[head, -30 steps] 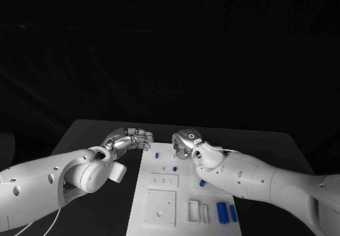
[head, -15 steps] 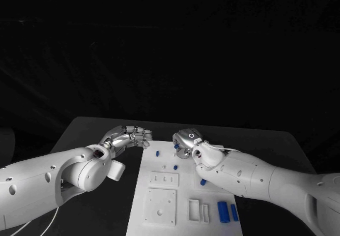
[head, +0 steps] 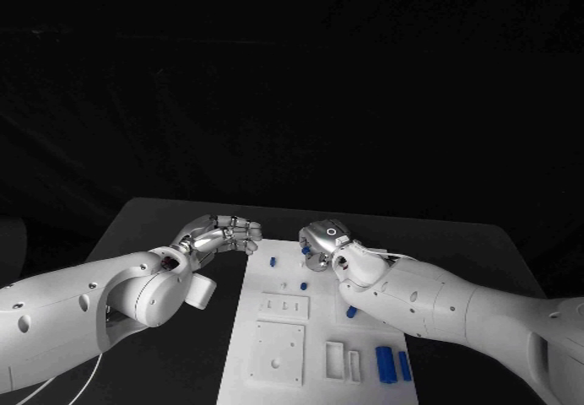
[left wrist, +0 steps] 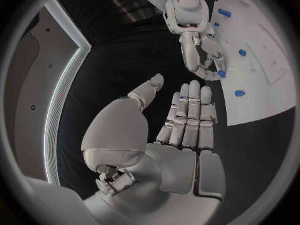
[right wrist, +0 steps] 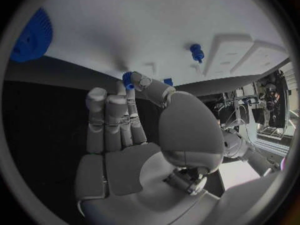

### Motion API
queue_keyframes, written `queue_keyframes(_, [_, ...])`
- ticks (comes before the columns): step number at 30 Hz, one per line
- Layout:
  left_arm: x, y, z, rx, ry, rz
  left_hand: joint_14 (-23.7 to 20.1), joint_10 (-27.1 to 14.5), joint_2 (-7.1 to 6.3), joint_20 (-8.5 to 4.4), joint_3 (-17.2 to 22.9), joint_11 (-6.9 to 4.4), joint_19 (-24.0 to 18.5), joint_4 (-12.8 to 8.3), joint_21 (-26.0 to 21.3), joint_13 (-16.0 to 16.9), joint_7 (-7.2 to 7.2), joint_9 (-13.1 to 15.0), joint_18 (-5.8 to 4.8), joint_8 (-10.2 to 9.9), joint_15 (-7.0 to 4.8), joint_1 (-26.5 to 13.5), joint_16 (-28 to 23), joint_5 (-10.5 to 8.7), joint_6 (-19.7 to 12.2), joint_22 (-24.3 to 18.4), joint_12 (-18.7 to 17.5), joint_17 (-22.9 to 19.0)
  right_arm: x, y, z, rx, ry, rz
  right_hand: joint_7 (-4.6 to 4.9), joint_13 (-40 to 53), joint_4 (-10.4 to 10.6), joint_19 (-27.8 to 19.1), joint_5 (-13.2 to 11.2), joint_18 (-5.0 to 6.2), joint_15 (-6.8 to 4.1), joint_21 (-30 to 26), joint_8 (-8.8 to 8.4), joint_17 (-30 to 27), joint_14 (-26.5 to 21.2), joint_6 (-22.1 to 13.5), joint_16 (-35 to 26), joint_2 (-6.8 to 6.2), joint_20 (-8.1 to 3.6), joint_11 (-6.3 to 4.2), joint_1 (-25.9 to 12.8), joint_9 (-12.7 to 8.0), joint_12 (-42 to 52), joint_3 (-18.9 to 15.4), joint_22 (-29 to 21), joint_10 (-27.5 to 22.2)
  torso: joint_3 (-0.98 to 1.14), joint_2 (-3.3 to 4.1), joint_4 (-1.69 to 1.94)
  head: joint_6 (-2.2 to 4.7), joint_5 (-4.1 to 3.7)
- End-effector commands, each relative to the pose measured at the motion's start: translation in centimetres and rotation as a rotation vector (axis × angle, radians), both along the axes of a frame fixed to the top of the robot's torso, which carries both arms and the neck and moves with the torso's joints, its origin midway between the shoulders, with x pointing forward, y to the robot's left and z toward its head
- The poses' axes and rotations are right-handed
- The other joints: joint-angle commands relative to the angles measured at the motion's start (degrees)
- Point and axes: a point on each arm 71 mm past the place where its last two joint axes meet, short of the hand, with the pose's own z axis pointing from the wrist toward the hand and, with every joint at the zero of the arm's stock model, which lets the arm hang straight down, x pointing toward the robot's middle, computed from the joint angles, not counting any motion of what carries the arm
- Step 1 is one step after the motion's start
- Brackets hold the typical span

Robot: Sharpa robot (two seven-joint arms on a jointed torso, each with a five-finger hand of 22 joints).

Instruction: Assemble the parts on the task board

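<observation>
At the far end of the task board [head: 319, 337], near the far edge of the tabletop [head: 159, 221], the right robot hand [head: 321, 243] pinched a small blue part [right wrist: 128, 79] between its thumb and a fingertip, while its other fingers stood straight and close together. The part was a short peg, and in the right wrist view it sat just at the border of the white board, with its long axis seemingly pointing toward the board surface; I could not tell if it already touched it. Any hole for it probably lay directly under the fingertips, so the coming move seemed to be a short push downward rather than a travel sideways. The left robot hand [head: 224, 235] held nothing: its fingers were pressed side by side and the thumb stood apart, just beside the left border of the board. It was near the right one but did not touch it. Other blue parts [head: 391, 364] lay near the close end of the board, well apart from both hands.
</observation>
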Motion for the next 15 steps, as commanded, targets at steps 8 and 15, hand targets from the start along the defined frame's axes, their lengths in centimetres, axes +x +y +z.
queue_keyframes(8, [0.0,-0.1,0.2,-0.004,-0.008,-0.004,-0.4,-0.3,-0.07,-0.14,0.0,0.04,-0.4,-0.5,0.3,-0.1,-0.1,-0.1,0.47,-0.1,-0.06,-0.6,0.0,-0.26,0.3,1.2,-0.4,-0.1,0.0,0.2,-0.2,0.065,0.044,0.017,3.3,-1.9,1.3,-0.9,0.1,3.66,2.97,-0.6,-4.13,-0.9,-1.4,-8.1,-0.1,-4.43,0.04,3.71,-1.3,-1.5,-4.9,-2.7,0.6,-8.1,-0.28,-0.03,0.66,0.05,-0.65])
queue_keyframes(15, [0.1,0.4,0.3,-0.001,-0.01,0.007,-0.4,-0.6,-0.06,-0.13,0.2,0.15,-0.5,-0.6,0.3,-0.2,-0.06,-0.2,0.48,-0.2,-0.05,-0.5,0.0,-0.12,0.2,1.2,-0.6,-0.1,-0.2,-0.7,1.0,0.121,0.03,0.021,2.91,-3.7,1.7,-1.1,0.2,3.66,4.12,-1.8,-4.56,-1.5,-1.7,-9.6,-0.1,-5.54,0.39,4.86,-1.0,-1.6,-4.7,-4.6,-0.1,-11.8,-0.27,-0.02,0.33,0.33,-0.48])
